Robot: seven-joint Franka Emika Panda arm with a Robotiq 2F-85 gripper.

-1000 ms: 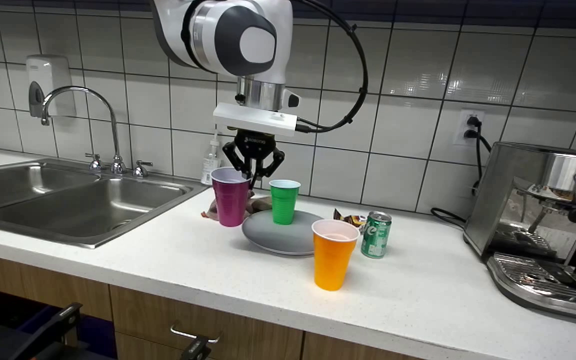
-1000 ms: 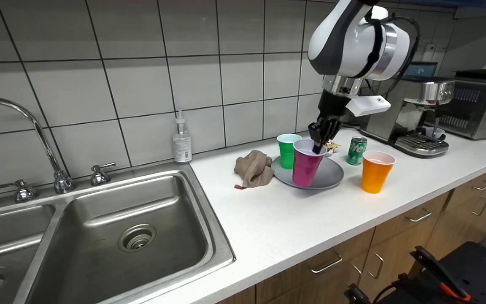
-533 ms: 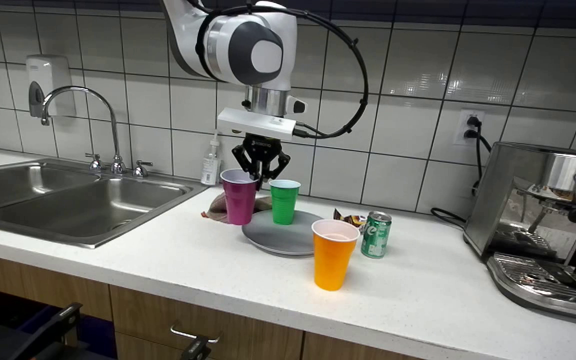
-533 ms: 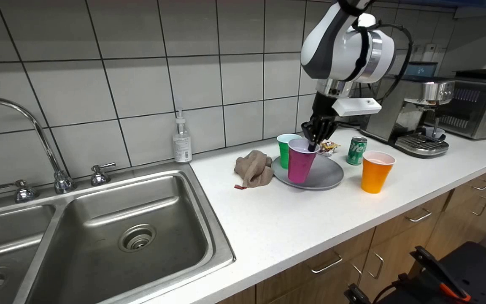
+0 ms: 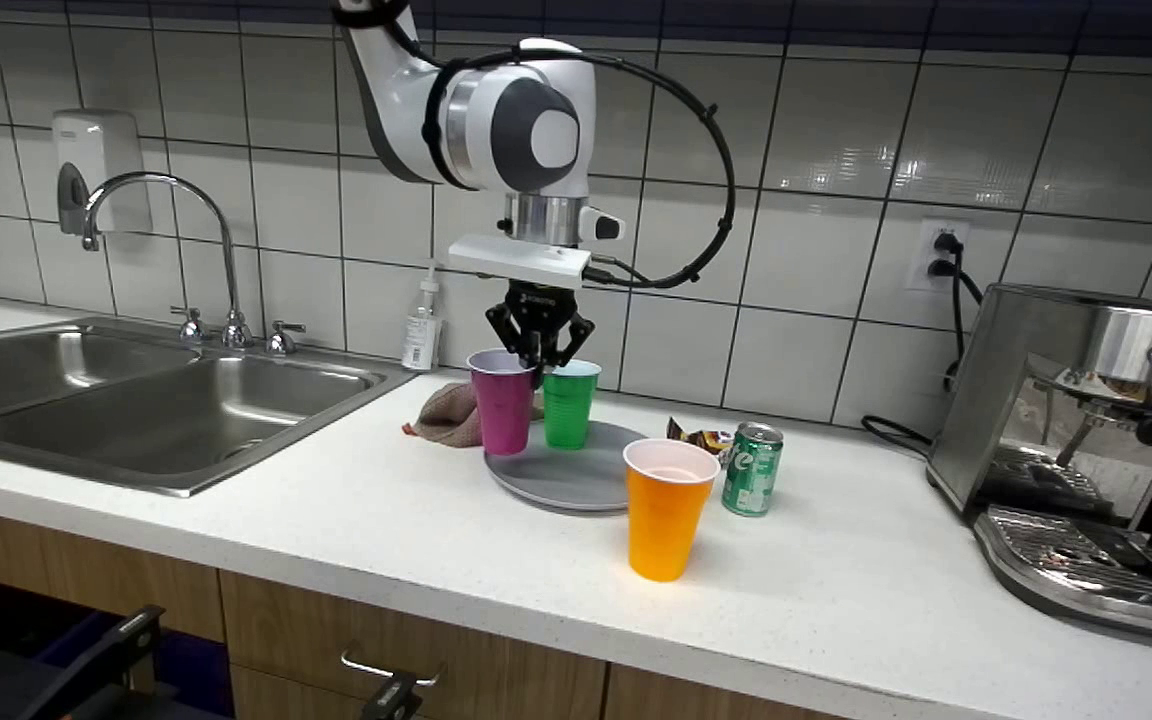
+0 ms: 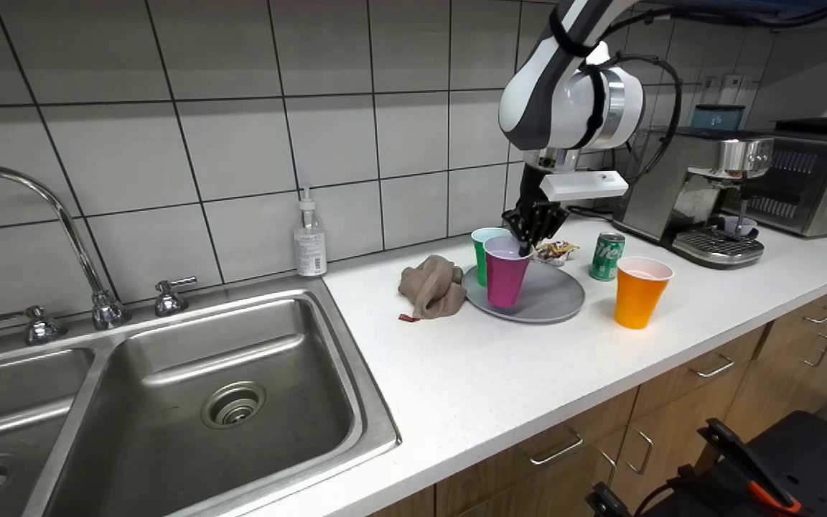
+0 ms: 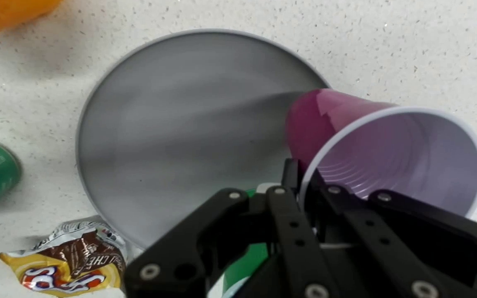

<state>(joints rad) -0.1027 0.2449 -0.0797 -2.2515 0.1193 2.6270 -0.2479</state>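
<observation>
Wrist view: pincer (image 7: 303, 176) is clamping magenta cup (image 7: 387, 145), seemingly needing steady handling clear of green cup (image 7: 246, 263) nearer the back edge of worktop (image 7: 387, 45).

Kitchen, steel sink (image 6: 169, 431), faucet (image 5: 229, 260), espresso machine (image 5: 1116, 345)

The white-and-grey arm (image 5: 536, 130) is hanging down from above, its silver wrist (image 5: 544, 219) is standing nearly upright, and its black fingers (image 7: 291, 174) are pointing downward, pinching almost together.
</observation>
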